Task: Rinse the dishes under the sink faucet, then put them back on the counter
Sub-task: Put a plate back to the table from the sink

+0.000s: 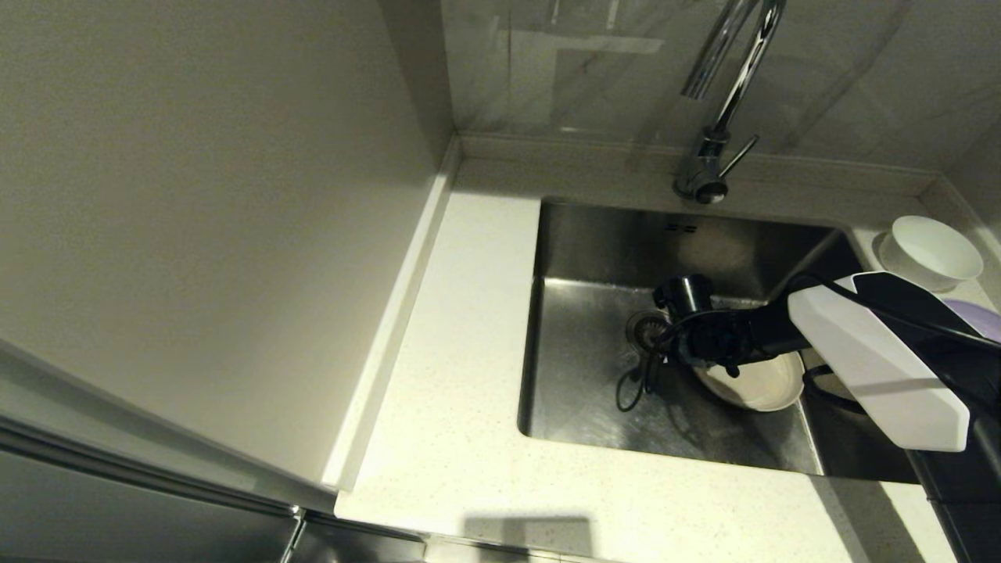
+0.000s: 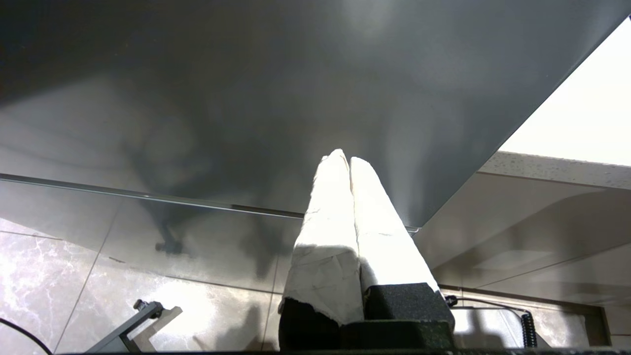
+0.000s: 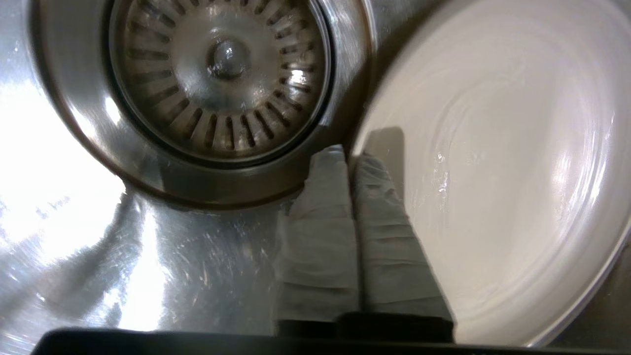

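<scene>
White speckled counter (image 1: pixel 461 375) surrounds a deep steel sink (image 1: pixel 594 375), with a grey marbled wall behind. Down in the basin, the right gripper (image 3: pixel 349 154) has its fingers pinched onto the rim of the cream plate (image 1: pixel 762 383), beside the drain strainer (image 3: pixel 219 74). The chrome faucet (image 1: pixel 715 102) shows no water running. The white bowl (image 1: pixel 931 252) and lavender plate (image 1: pixel 977 317) sit on the counter at right. The left gripper (image 2: pixel 349 160), fingers together and empty, hangs parked below counter level. Judgement: the rinse step is in hand; next the plate needs lifting under the spout.
</scene>
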Robot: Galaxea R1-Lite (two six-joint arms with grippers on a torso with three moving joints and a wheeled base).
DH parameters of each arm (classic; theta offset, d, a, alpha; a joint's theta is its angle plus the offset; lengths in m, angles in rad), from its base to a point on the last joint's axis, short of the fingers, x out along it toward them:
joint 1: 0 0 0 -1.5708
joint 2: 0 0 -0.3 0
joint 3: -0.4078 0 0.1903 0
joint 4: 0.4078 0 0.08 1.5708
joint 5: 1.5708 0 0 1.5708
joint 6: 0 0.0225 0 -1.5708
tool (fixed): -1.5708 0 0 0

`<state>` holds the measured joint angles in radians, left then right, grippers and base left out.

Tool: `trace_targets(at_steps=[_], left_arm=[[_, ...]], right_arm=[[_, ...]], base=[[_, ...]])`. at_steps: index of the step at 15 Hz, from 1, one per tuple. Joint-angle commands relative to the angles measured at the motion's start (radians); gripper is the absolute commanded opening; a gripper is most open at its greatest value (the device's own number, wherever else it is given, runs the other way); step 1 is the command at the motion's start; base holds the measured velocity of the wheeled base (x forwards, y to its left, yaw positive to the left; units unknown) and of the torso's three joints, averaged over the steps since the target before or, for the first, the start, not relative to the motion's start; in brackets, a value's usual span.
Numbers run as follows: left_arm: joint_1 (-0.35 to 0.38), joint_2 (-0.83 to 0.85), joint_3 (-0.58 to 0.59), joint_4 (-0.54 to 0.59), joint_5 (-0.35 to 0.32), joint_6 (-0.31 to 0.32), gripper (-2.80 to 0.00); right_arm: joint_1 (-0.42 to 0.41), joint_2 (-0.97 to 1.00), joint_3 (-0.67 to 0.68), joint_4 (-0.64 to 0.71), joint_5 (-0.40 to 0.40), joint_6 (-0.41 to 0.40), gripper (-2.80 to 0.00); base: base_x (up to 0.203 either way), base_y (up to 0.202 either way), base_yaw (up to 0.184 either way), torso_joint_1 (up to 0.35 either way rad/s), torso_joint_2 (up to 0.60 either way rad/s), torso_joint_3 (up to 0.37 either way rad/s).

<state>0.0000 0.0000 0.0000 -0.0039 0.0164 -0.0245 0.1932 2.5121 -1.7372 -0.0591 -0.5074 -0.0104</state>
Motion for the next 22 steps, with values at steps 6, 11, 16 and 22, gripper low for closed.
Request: trace_targets(at_steps=[6, 11, 16, 22], left_arm=[[0.0, -0.002, 0.0, -0.001, 0.0, 0.0, -2.8], [0.0, -0.002, 0.0, -0.001, 0.0, 0.0, -2.8], [0.0, -0.002, 0.0, -0.001, 0.0, 0.0, -2.8], [0.0, -0.002, 0.0, -0.001, 0.0, 0.0, -2.8]], right_arm=[[0.019, -0.177, 0.075, -0.001, -0.003, 0.004, -2.8], [0.079, -0.378, 0.322, -0.033, -0.003, 0.007, -2.8], [0.12, -0.556, 0.559, -0.222, 0.222, 0.013, -2.8], [0.127, -0.655, 0.577, -0.365, 0.551, 0.263, -2.8]], base=[[0.0, 0.0, 0.0, 0.0, 0.0, 0.0], [0.0, 0.0, 0.0, 0.0, 0.0, 0.0], [0.0, 0.0, 0.0, 0.0, 0.0, 0.0], [0.0, 0.0, 0.0, 0.0, 0.0, 0.0]])
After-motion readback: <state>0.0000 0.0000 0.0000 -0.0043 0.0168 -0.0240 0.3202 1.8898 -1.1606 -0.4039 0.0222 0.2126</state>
